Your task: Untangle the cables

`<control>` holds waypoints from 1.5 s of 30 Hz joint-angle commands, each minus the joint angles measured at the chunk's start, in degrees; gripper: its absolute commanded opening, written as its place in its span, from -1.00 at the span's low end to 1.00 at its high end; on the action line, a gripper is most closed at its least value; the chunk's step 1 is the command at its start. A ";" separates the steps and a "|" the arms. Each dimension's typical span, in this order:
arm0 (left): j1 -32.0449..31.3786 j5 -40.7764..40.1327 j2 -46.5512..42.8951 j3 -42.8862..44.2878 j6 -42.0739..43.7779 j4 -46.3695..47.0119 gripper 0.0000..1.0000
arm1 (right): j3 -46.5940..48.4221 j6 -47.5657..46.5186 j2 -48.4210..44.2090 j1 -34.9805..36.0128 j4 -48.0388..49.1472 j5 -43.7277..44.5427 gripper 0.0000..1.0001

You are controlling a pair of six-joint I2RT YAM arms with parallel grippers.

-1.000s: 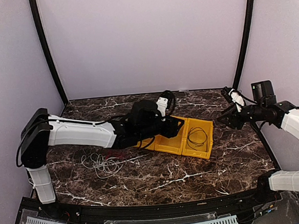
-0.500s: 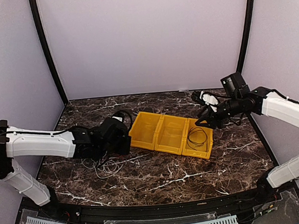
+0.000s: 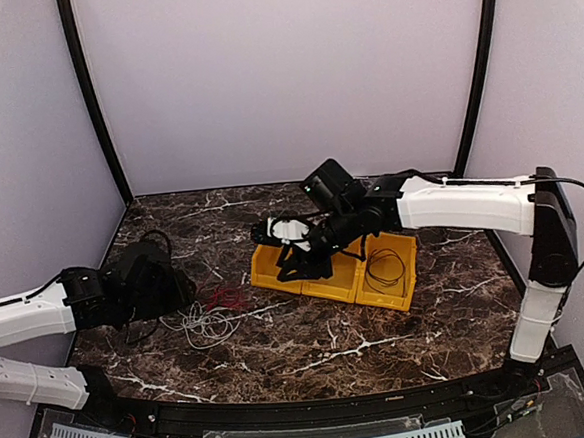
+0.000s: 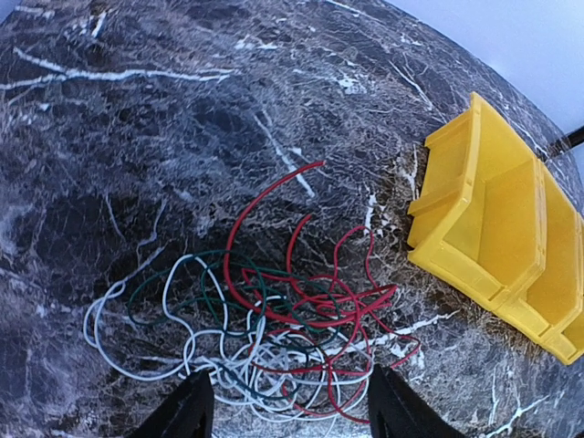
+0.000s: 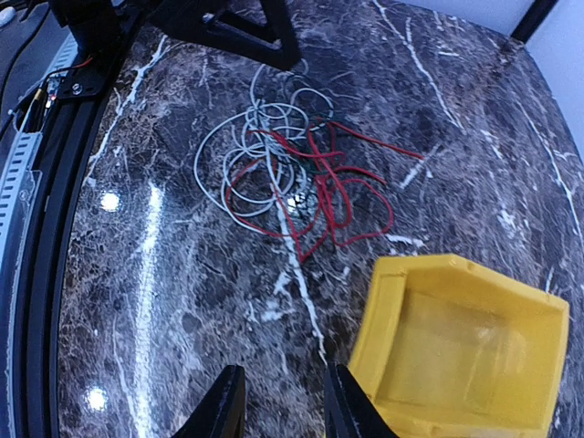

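Cables [image 4: 274,338]: tangle beside yellow bins [image 4: 493,237]; left gripper [image 4: 287,374] wide apart, empty; right gripper [image 5: 283,370] part-open, empty; best pinch one outlying red loop [image 4: 260,187].

From my end the table [image 5: 164,301] reads as dark marble-look stone, polished enough that the lights glare off it. The yellow bins [image 4: 493,210] are smooth moulded plastic with a soft sheen. The red cable [image 4: 319,306] and white cable [image 4: 265,370] have slick, plastic-looking jackets. The right arm [image 3: 461,202] has a smooth white plastic shell, and the walls [image 3: 282,79] look matt.
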 commanded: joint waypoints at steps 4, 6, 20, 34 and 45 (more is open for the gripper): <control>5.04 12.67 -5.43 -5.90 -11.90 5.14 0.27 | 8.79 1.09 8.66 7.18 2.62 6.12 -0.39; 6.16 14.15 -6.25 -7.59 -13.61 7.42 0.23 | 8.98 1.77 9.19 7.68 3.17 6.94 -0.40; 6.57 14.70 -5.72 -12.90 -22.38 11.93 0.01 | 4.13 3.61 7.14 7.98 5.74 8.85 -0.38; 6.75 8.65 -9.78 -18.53 -23.89 20.99 -0.02 | 2.50 3.77 7.77 10.10 5.37 9.40 -0.38; 7.26 10.33 -8.67 -15.17 -25.28 17.11 -0.03 | 3.10 2.61 8.31 12.58 4.50 13.06 -0.37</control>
